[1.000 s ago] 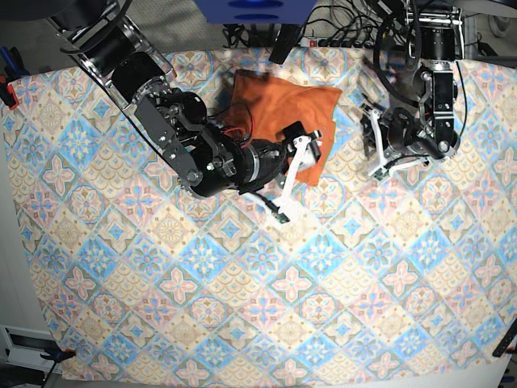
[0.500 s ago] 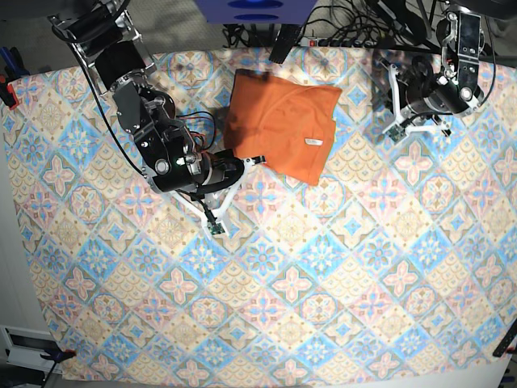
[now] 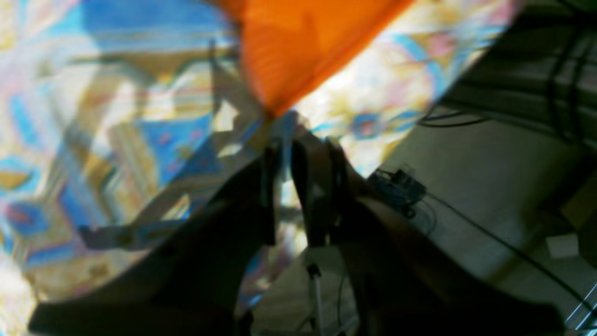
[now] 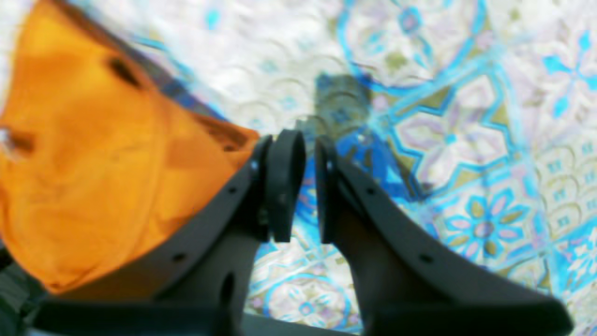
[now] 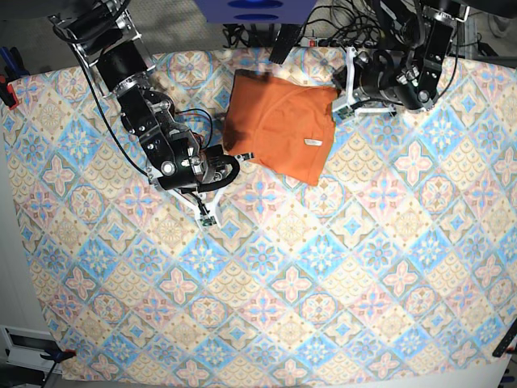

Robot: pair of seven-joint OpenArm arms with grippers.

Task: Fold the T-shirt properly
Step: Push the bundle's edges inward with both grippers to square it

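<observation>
From my seat the shirt [image 5: 283, 133] sits as a folded orange block at about 12 o'clock on the worktop [image 5: 339, 267], close to the far edge, its long axis running roughly from 11 to 5 with the white tag [image 5: 312, 143] near its right side. My left end effector [image 5: 349, 81] is at the shirt's upper right corner, the nearer of the two; its wrist view is blurred, but the fingers look narrow with only a slit between them and the orange corner lying just beyond the tips, and I cannot tell whether they touch cloth. My right end effector [image 4: 301, 186] is raised well above the worktop at the shirt's left edge, toward 9 o'clock of it, fingers drawn nearly together with bare patterned cloth showing through the gap, so I judge it holds nothing. The shirt lies to its upper left in the wrist view. Behind the shirt the worktop ends quickly in cables [image 5: 339, 24] and a blue box [image 5: 254, 10], so I have little room there; toward 6 o'clock the worktop is wide open, which I think suits any further fold.
</observation>
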